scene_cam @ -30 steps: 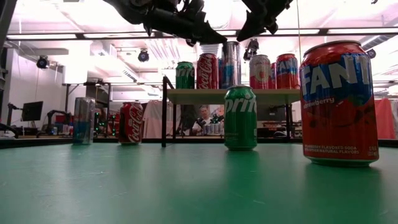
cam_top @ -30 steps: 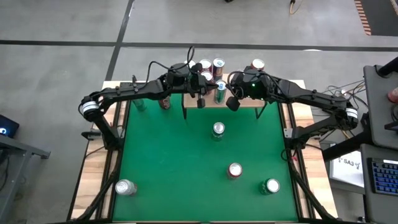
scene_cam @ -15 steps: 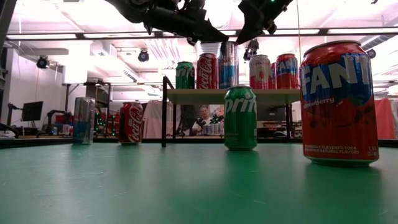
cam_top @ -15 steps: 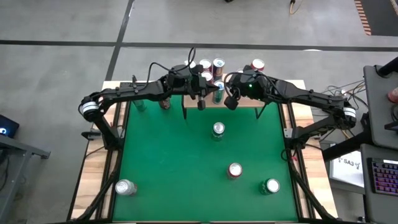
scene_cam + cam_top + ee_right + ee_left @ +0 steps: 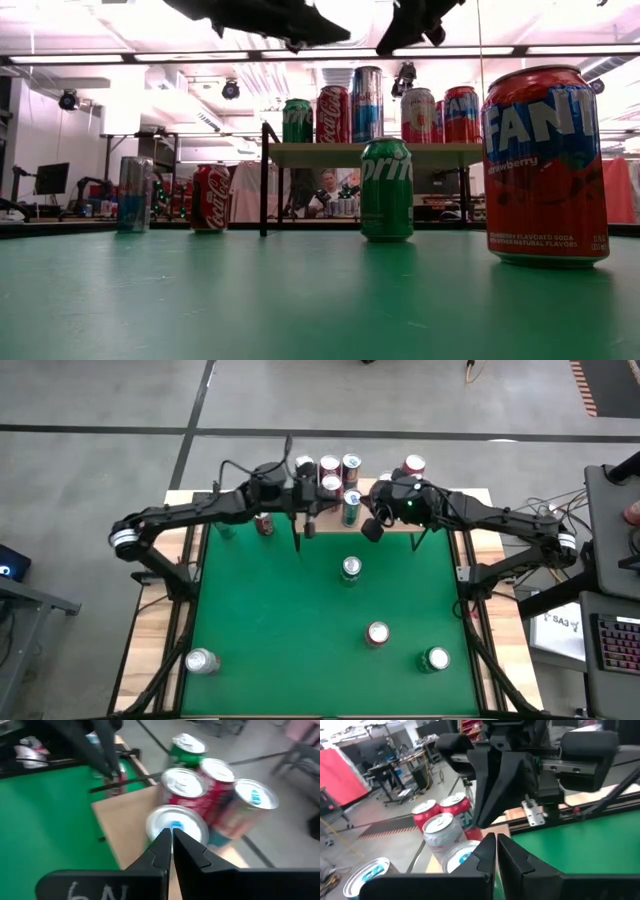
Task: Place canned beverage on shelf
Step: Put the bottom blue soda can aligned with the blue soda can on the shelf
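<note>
both pincers above shelf cans

Dark jointed arms (white-banded elbows), black cables

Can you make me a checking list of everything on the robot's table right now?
Surface: green felt tabletop, looks flat and clean.
Job's things: shelf at the far edge with several cans on top; Sprite can and Fanta can standing on the felt.
Clutter: two more cans near the front edge, two beside the shelf.
Grippers: left hand shut, empty, above the shelf's left end; right hand shut, empty, above the shelf's front edge.
Cables: black wires looping off the left arm.
Surroundings: grey floor, desks, a person behind the shelf.
</note>
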Controlling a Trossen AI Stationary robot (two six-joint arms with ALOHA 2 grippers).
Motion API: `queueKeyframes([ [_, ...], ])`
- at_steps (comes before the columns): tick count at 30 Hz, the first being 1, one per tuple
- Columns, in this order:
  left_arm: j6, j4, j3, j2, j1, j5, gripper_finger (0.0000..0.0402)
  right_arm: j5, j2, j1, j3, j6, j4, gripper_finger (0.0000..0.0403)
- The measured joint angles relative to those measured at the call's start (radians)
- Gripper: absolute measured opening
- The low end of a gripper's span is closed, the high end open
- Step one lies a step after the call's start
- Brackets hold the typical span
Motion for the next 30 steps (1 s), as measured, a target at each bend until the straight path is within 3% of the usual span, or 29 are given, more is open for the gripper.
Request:
queueKeyframes([
  [9,-0.010,0.174,-0.322,-0.279,-0.045,0.002,0.0000,-0.026,0.058,0.083,0.000,0.092,0.003,0.0009],
  [17,-0.059,0.408,-0.601,-0.472,-0.049,-0.043,0.0000,0.089,0.144,0.058,0.001,0.102,0.000,0.0009],
  [30,-0.028,0.411,-0.655,-0.587,-0.048,-0.112,0.0000,0.097,0.132,0.030,0.005,0.036,-0.061,0.0009],
])
